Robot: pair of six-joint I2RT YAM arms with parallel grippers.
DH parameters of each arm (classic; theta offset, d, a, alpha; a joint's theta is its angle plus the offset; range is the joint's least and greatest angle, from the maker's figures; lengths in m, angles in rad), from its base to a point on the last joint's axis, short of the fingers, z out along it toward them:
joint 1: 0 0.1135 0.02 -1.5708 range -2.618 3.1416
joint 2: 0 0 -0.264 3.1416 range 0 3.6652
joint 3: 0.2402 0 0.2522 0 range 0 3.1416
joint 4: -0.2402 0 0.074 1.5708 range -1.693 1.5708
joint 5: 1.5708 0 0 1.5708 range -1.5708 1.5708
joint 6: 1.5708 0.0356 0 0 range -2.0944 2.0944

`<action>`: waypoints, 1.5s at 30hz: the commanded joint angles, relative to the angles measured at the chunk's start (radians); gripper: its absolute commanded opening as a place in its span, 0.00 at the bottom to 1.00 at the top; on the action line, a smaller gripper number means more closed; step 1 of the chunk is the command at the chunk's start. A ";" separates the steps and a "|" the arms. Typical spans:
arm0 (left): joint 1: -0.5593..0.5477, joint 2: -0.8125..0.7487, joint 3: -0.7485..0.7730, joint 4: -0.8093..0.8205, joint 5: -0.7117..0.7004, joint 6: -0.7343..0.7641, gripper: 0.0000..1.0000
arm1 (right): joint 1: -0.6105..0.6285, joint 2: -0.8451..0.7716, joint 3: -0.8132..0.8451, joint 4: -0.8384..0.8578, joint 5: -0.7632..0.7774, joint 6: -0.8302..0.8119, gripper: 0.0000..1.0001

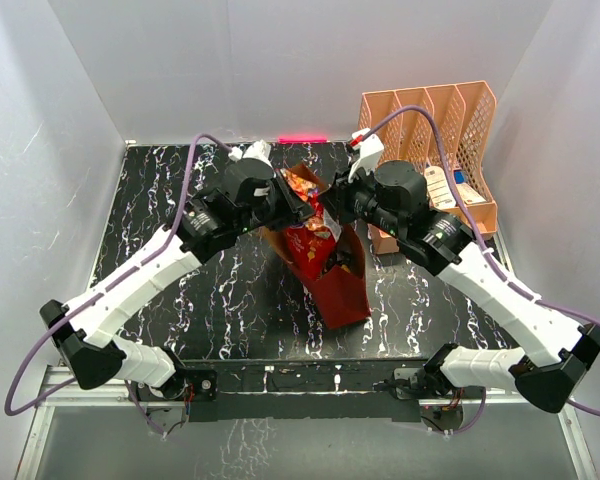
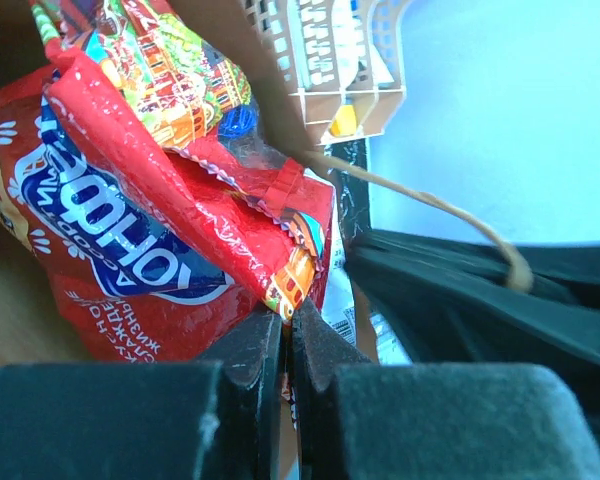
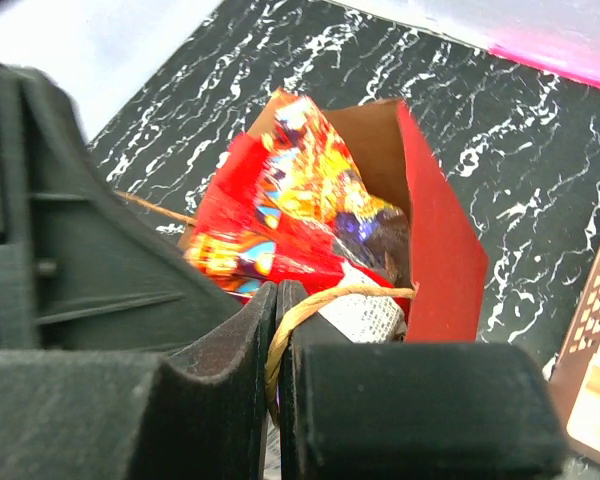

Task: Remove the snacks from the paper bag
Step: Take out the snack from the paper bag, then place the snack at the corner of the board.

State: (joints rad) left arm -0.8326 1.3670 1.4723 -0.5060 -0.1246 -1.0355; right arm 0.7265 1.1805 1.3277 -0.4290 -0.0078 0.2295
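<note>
— Where's the big red crinkly snack bag with the purple-white logo (image 2: 130, 260)?
— Poking out of the mouth of the dark red paper carrier bag (image 1: 345, 290), in the middle of the black marbled counter (image 1: 180, 300).
— And the hands?
— The left hand (image 2: 285, 328) is clenched on the snack bag's crimped edge. The right hand (image 3: 277, 340) is pinched tight on the twisted brown cord handle (image 3: 320, 298).

Left arm (image 1: 145, 272), right arm (image 1: 495, 285) angled inward; left fingers (image 2: 245, 365), right fingers (image 3: 230, 375) closed.
</note>
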 commanded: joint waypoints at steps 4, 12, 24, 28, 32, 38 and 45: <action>0.007 -0.087 0.261 0.023 0.063 0.240 0.00 | 0.006 0.009 0.111 0.005 0.108 0.077 0.07; 0.008 -0.005 0.659 -0.185 0.017 0.472 0.00 | 0.006 -0.038 0.098 0.006 0.170 0.127 0.07; 0.008 -0.032 0.728 -0.262 -0.370 0.702 0.00 | 0.006 -0.081 0.120 -0.030 0.163 0.136 0.07; 0.007 -0.062 0.723 -0.269 -0.545 0.786 0.00 | 0.007 -0.106 0.112 -0.055 0.187 0.128 0.07; 0.009 -0.093 0.710 -0.286 -0.717 0.839 0.00 | 0.006 -0.136 0.098 -0.055 0.189 0.127 0.07; 0.008 -0.170 0.524 -0.271 -0.913 0.835 0.00 | 0.007 -0.149 0.100 -0.054 0.200 0.115 0.07; 0.007 -0.223 0.330 -0.291 -0.963 0.745 0.00 | 0.006 -0.138 0.095 -0.023 0.222 0.070 0.07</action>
State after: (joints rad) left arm -0.8261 1.1534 1.8561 -0.8856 -0.9874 -0.2600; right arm 0.7311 1.0554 1.3918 -0.5732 0.1856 0.3393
